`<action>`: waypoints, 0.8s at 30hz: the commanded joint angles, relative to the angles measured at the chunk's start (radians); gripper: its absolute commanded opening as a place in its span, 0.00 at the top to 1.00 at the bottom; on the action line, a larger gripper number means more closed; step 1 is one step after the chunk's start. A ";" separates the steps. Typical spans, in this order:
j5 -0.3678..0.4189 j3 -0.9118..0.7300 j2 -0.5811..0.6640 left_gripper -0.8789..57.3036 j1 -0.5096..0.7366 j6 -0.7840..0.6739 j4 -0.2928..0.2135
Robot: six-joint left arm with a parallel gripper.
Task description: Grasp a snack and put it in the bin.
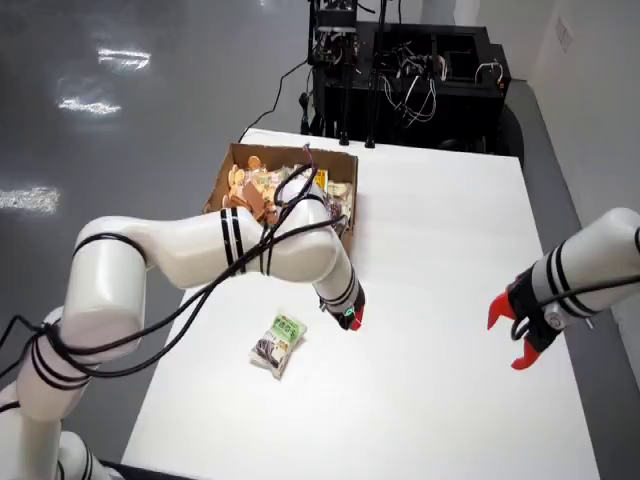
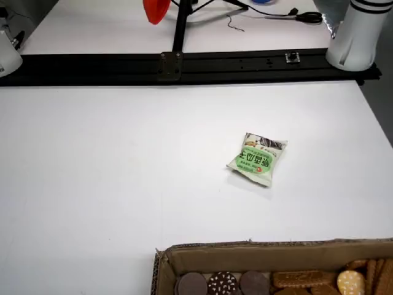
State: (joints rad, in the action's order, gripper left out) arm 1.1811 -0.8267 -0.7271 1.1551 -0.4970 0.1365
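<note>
A white arm reaches in from the near left corner of the white tabletop [image 1: 450, 260] in the overhead view, bending over the cardboard box [image 1: 283, 190] and coming down toward the middle. Its end effector [image 1: 351, 316] has red fingertips, and it hangs low just beside the snack [image 1: 277, 343], a little toward the far right of it and not touching. From here the fingers sit so close together and so foreshortened that I cannot tell whether they are spread or closed; nothing is in them.

The snack is a small green and white packet with a dark end, lying flat on the bare tabletop, nearer the near edge than the box is and well apart from it. In the low view from the box's side the same packet [image 2: 257, 159] lies alone right of centre, slightly skewed, printed face up.

The box sits near the far left edge in the overhead view, open at the top and crowded with round biscuits and wrapped packets; the low view shows its cardboard rim [image 2: 270, 249] with chocolate and golden biscuits inside.

At the right edge of the tabletop a second white arm holds its red-fingered claw [image 1: 520, 332] spread above the surface.
</note>
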 commanded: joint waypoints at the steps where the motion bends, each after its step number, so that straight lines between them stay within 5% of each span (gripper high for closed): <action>1: -0.001 0.000 0.000 0.98 0.001 0.020 0.000; 24: -0.002 0.000 0.000 0.98 0.000 0.053 0.000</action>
State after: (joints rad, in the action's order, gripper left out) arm 1.1796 -0.8268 -0.7271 1.1551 -0.4447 0.1365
